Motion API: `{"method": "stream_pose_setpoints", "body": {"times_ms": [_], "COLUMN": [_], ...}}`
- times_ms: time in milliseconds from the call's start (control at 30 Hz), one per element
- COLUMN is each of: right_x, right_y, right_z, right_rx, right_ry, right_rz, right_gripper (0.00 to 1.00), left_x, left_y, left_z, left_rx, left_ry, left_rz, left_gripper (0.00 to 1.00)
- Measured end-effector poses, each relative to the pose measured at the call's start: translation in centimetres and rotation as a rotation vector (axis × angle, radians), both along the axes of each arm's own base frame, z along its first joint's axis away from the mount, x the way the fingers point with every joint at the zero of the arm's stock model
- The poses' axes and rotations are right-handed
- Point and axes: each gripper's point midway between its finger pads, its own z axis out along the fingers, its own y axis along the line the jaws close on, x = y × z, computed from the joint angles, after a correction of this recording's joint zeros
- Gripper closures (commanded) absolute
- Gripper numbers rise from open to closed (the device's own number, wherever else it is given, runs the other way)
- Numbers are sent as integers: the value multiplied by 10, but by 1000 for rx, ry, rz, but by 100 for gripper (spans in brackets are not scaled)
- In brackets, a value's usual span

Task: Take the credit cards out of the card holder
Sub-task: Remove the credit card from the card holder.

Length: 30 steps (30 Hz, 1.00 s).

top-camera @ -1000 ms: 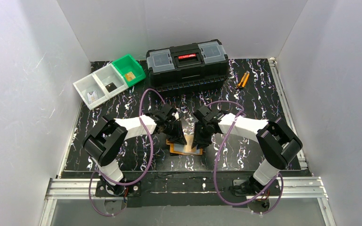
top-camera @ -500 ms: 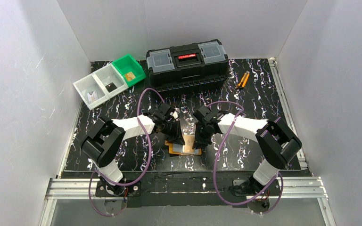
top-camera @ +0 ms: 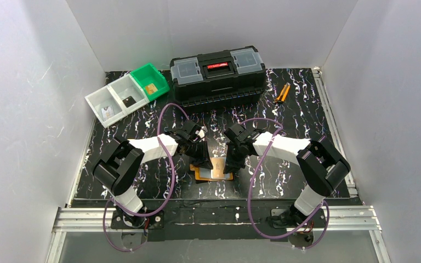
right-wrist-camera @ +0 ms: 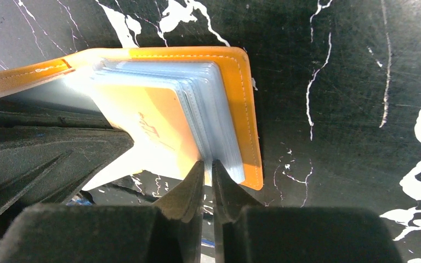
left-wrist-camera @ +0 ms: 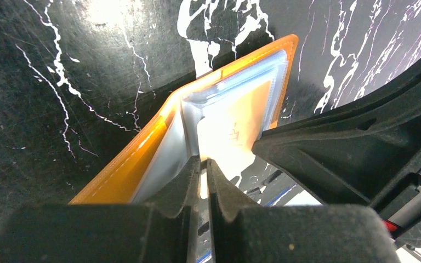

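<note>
I see the card holder [top-camera: 214,174] lying open on the black marbled mat [top-camera: 142,129], just ahead of the arm bases and between the two grippers. A gold-tan card [right-wrist-camera: 153,131] sits in its top clear pocket. The left gripper [left-wrist-camera: 203,164] is closed to a sliver, its fingers [left-wrist-camera: 183,181] pinching a clear pocket leaf. The right gripper [right-wrist-camera: 208,167] is likewise nearly closed and appears to nip the lower edge of the pocket stack. Other cards are not discernible. Farther back are white bins [top-camera: 115,99] and a green bin [top-camera: 149,81] at left, a black toolbox [top-camera: 217,74] at centre and orange-handled pliers [top-camera: 282,93] at right.
</note>
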Motion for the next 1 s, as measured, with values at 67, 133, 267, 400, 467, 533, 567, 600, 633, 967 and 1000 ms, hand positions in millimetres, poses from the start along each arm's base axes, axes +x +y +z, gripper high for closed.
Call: {"method": "stream_pose_setpoints", "body": {"times_ms": [67, 133, 267, 400, 467, 533, 567, 600, 633, 967, 1000], "right_x": [0, 0, 1, 1, 1, 1, 1, 1, 1, 1, 1], "right_y": [0, 1, 3, 4, 4, 4, 4, 4, 4, 4, 4], "right_z": [0, 0, 0, 0, 0, 0, 0, 0, 0, 0, 0], "right_rx": [1, 3, 8, 12, 12, 12, 12, 12, 11, 12, 12], "right_ry": [0, -1, -6, -8, -8, -8, -8, -8, -8, -8, -8], "right_rz": [-1, -2, 0, -1, -1, -1, -1, -1, -1, 0, 0], "right_gripper": [87, 87, 88, 88, 88, 88, 89, 89, 89, 90, 90], "left_x": [0, 1, 1, 1, 0, -1, -1, -1, -1, -4, -4], "left_y": [1, 2, 3, 5, 6, 6, 6, 6, 6, 2, 1], "left_z": [0, 0, 0, -1, -2, -2, -2, -2, -2, -3, -2], "left_rx": [1, 0, -1, -4, -1, -3, -4, -5, -6, -54, -60], "left_ry": [-1, -1, 0, 2, 7, 9, 10, 10, 10, 26, 28], "left_rz": [1, 2, 5, 8, 11, 10, 10, 9, 9, 17, 19], "left_gripper": [100, 99, 93, 89, 89, 88, 87, 86, 86, 88, 90]}}
